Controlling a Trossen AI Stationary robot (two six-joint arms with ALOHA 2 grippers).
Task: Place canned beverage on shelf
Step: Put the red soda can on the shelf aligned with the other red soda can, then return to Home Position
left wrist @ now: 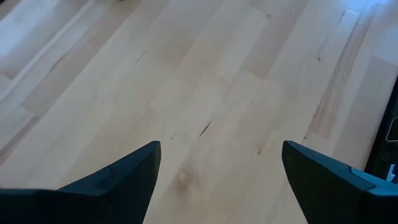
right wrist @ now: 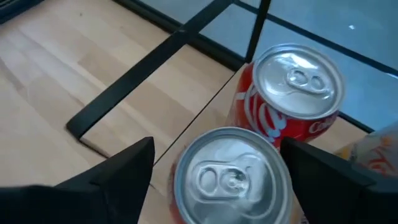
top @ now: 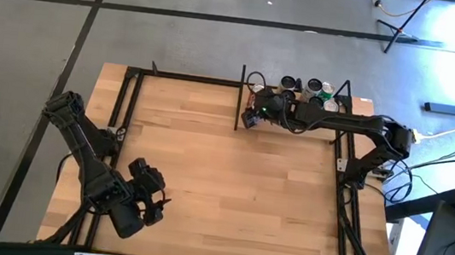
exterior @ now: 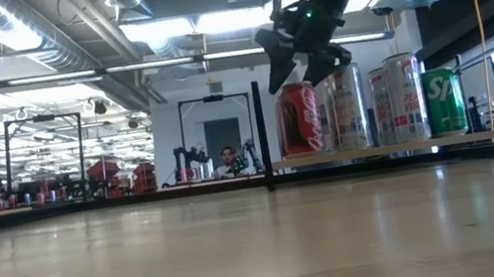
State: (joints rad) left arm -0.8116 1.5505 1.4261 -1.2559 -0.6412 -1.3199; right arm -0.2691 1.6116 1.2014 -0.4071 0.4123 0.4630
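The shelf (exterior: 399,146) stands at the table's far right, a light board with black posts (top: 241,95). On it stand several cans: a red one (exterior: 299,118), silver ones (exterior: 350,106) and a green one (exterior: 442,101). My right gripper (right wrist: 217,146) is open at can-top height (exterior: 296,80). Its fingers stand on either side of a silver-topped can (right wrist: 233,177), with the red can (right wrist: 292,93) just beyond. My left gripper (top: 154,209) hangs open over bare tabletop (left wrist: 221,149) near the front left. My right gripper comes at the silver-topped can slanting down from the table's right. One finger (right wrist: 124,177) stands clear of the can's rim. The other finger (right wrist: 329,177) overlaps the rim (right wrist: 287,168) in the wrist view, and I cannot tell whether it touches. The can stands upright on the shelf.
Black frame rails (top: 128,99) run along the table's left, far and right edges. A black rail (right wrist: 124,81) lies beside the shelf. The wide wooden tabletop (top: 228,196) stretches between the two arms. Beyond the table the low view shows a room with equipment and a seated person (exterior: 226,159).
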